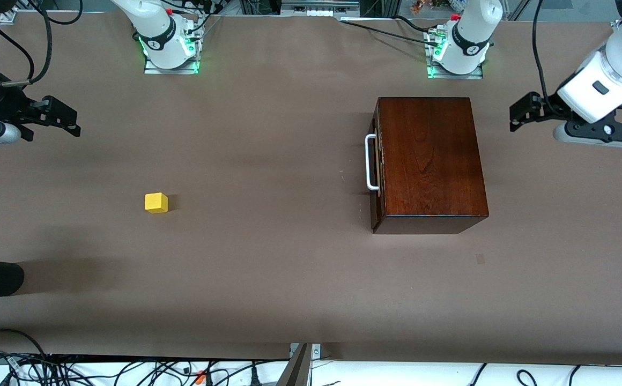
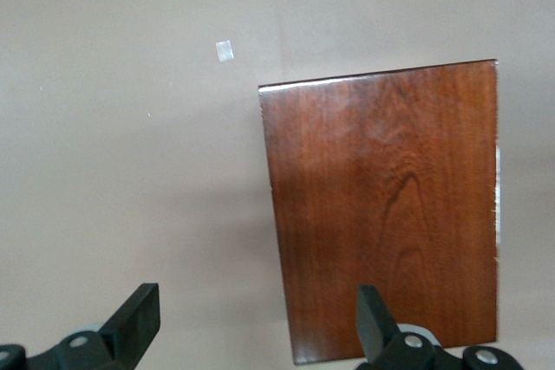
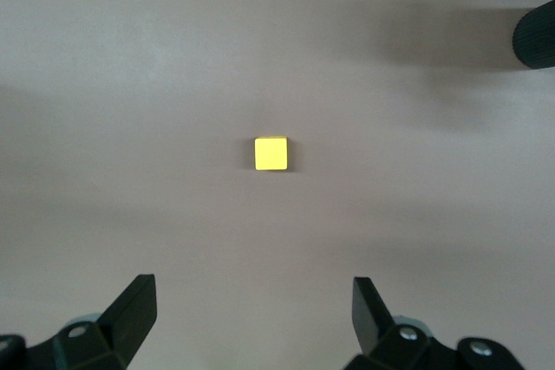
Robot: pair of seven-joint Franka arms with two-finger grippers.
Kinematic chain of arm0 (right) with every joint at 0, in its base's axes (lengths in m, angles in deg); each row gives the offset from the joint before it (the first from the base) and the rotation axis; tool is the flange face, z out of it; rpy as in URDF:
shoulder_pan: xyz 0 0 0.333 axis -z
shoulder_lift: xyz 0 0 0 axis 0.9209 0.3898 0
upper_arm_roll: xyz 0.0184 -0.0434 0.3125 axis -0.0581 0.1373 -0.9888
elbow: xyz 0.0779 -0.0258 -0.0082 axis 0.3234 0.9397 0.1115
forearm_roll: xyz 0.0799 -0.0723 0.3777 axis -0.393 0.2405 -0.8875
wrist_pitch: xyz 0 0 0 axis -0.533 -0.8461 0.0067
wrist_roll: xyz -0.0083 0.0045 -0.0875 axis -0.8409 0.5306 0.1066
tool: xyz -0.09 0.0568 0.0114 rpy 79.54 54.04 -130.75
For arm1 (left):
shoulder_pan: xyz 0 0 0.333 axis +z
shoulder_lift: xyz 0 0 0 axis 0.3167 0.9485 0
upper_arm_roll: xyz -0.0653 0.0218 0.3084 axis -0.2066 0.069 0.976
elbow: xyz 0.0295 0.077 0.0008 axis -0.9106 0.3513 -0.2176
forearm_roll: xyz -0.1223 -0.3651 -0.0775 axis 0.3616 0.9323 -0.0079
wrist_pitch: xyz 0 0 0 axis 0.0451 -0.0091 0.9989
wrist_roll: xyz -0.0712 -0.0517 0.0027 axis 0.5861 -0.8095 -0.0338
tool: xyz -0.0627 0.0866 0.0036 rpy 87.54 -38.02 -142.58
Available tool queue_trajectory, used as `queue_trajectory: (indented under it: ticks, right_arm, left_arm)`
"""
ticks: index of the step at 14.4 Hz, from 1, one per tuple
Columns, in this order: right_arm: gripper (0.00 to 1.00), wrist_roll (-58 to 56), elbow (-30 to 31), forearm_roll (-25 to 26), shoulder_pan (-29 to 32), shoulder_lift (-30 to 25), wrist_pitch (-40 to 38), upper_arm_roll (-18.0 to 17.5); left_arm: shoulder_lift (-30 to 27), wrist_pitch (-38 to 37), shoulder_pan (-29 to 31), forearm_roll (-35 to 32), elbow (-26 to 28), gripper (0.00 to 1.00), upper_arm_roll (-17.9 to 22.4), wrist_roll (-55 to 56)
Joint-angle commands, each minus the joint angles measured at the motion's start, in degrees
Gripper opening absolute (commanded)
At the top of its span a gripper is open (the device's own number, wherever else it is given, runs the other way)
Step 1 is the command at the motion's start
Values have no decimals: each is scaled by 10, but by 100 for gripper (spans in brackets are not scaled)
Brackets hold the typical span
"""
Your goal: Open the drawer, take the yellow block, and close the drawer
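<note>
The box (image 1: 431,161) is set on the table (image 1: 268,279) toward the left arm's end, its drawer (image 1: 376,163) shut flush. The block (image 1: 156,203) is placed well apart from the box, toward the right arm's end and slightly nearer the front camera.

The wooden box (image 1: 431,161) is dark reddish-brown wood with a glossy varnish, grain showing clearly and light glinting off its top edge. Its drawer (image 1: 376,161) has a smooth white bar handle (image 1: 370,162), plastic or painted metal, can't tell which. The yellow block (image 1: 156,203) looks plain and matt. The tabletop (image 1: 268,279) is a flat, matt brown covering.
</note>
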Motion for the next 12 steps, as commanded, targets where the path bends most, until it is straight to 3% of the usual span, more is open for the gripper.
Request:
queue_trajectory:
  ticks: [1,12]
  right_arm:
    - [100,-2,-12,-6,-2,6,-3,3]
    - [100,-2,-12,-6,-2,6,-3,3]
  left_arm:
    - [-28,21,-1,8,38,100,16,-30]
    - [-21,0,-1,3,13,100,10,-27]
